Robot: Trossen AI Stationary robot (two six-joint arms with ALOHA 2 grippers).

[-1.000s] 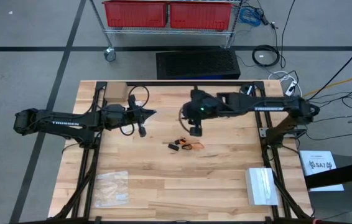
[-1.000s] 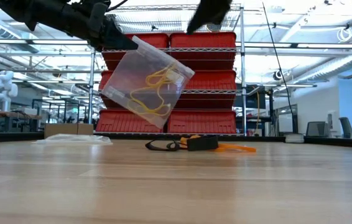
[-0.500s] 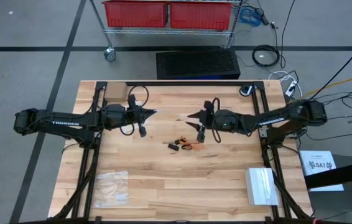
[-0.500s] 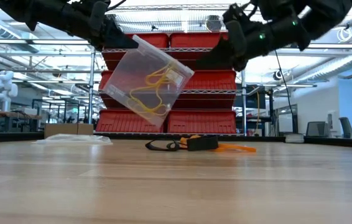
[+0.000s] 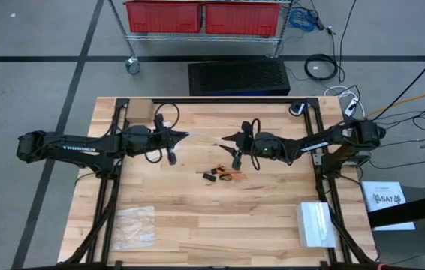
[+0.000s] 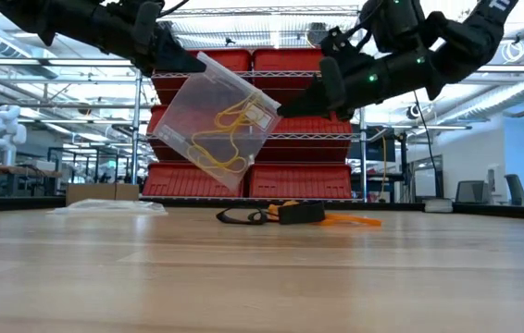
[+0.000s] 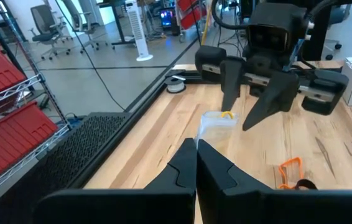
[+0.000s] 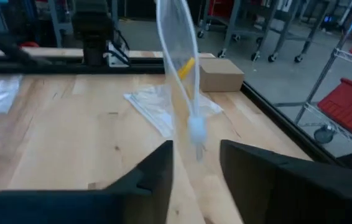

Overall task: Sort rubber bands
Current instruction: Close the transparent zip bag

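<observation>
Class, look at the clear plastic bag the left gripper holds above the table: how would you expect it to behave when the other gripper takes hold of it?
The clear bag probably flops: it hangs tilted from one corner in the left gripper. It likely weighs little, holding only thin yellow rubber bands. The open right gripper near its edge may find the smooth film slippery.

In the high view the clear bag (image 5: 201,139) between the two grippers shows only as a faint edge-on sliver, and the rubber bands (image 5: 226,175) on the table merge into a small orange and black cluster whose loops cannot be counted. In the low view both arms are cut off by the top edge. In the right wrist view the bag's (image 8: 179,68) top runs out of frame, and its contents blur.
</observation>
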